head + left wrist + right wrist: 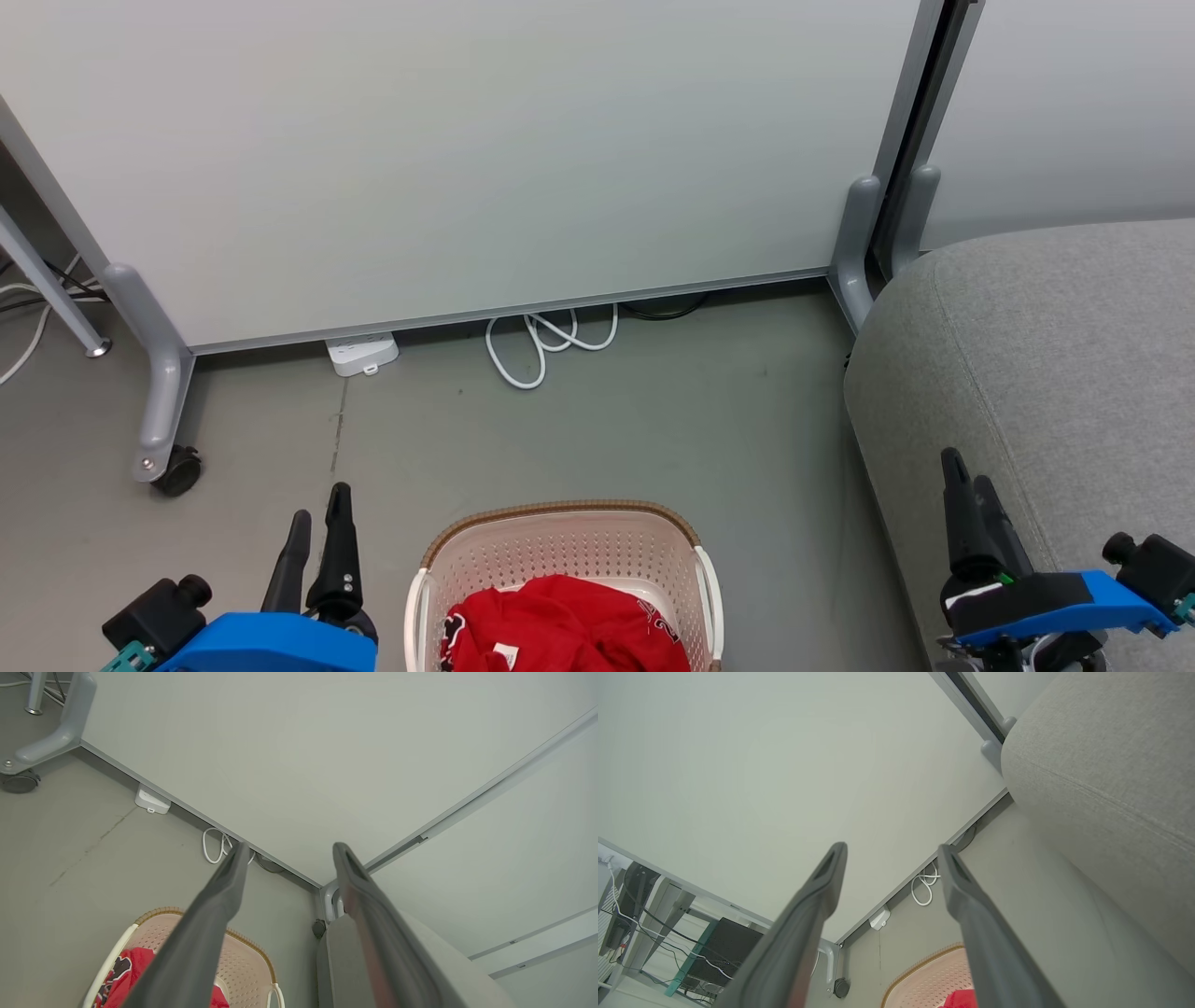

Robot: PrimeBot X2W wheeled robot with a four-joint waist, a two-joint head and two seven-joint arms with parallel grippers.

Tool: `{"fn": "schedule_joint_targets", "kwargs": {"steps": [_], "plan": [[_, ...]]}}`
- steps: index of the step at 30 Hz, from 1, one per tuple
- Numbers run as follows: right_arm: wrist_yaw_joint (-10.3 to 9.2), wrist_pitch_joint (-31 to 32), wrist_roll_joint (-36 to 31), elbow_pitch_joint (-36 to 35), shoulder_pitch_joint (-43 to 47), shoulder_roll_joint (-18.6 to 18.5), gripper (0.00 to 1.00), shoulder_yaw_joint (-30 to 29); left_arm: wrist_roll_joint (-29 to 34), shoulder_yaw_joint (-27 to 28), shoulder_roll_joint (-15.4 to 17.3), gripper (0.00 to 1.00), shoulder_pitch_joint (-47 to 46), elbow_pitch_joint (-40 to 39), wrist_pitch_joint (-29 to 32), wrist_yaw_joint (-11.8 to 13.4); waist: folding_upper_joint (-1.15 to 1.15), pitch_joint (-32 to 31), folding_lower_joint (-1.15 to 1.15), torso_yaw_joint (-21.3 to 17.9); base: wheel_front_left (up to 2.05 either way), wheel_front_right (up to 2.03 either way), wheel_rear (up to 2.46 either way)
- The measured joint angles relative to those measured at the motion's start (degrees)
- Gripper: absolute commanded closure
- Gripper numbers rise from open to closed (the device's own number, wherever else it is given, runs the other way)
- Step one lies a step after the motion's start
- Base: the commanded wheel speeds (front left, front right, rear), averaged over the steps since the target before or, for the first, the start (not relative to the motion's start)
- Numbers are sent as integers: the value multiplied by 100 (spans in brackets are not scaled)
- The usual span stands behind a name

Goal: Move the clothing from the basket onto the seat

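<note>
Red clothing (565, 625) lies bunched in the cream basket (560, 541) with a brown rim, on the floor at the bottom centre of the head view. The grey seat (1064, 355) rises on the right. My left gripper (317, 527) hangs open to the left of the basket, nothing between its fingers. My right gripper (966, 495) is open in front of the seat's corner, also empty. The left wrist view shows the left gripper (289, 851) open above the basket (247, 966), clothing (135, 970) and seat (341, 961). In the right wrist view the right gripper (892, 851) is open, with the basket (924, 975), clothing (959, 999) and seat (1101, 765) beyond.
A white partition (467, 149) on castor feet (173, 467) stands behind the basket. A white power strip (362, 353) and a looped white cable (541, 345) lie at its base. Bare grey floor (653, 429) separates basket, partition and seat.
</note>
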Motion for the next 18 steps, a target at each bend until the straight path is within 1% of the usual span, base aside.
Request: {"fn": "schedule_joint_targets", "kwargs": {"steps": [8, 18], "plan": [[0, -41, -703, -144, 10, -1, 0, 25, 691, -114, 16, 0, -26, 7, -140, 25, 0, 3, 0, 7, 0, 0, 0], [1, -73, -1469, -253, 27, -3, 0, 24, 1360, -203, 25, 0, -58, -9, -308, 104, 0, 15, 0, 0, 0, 0, 0]]}}
